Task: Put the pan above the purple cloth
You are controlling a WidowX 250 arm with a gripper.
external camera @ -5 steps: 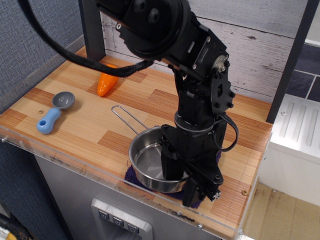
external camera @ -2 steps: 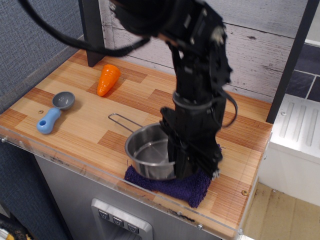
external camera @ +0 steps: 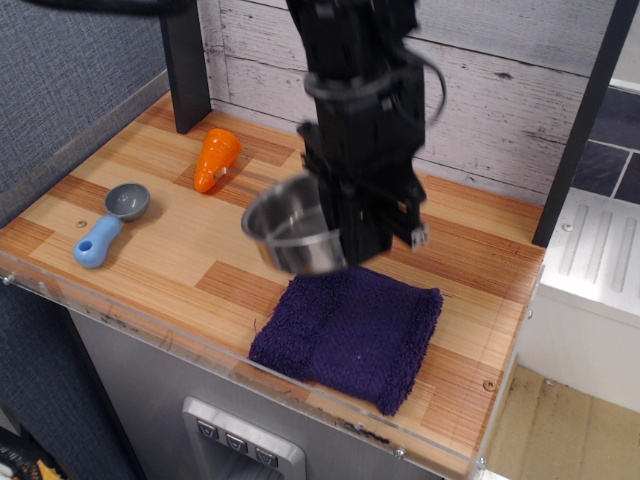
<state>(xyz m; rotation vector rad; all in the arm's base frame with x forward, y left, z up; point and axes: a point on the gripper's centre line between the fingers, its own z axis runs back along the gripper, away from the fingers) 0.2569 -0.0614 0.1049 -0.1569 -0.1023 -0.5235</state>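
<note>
Since a second ago the pan [external camera: 292,236] has gone from sitting on the purple cloth [external camera: 350,335] to hanging in the air past the cloth's far edge — I've got the whole towel uncovered now. My gripper [external camera: 352,232] is clamped on the pan's right rim, and the shot's a bit blurry there, so I can't see the wire handle at all. The pan looks clear of the wood and of the cloth. Off to the left the blue scoop [external camera: 109,225] and the orange carrot [external camera: 216,159] sit well away. My worry is that it's a one-sided rim grip on slick steel — the pan could tip or slip out, or I set it down overlapping the towel.
</note>
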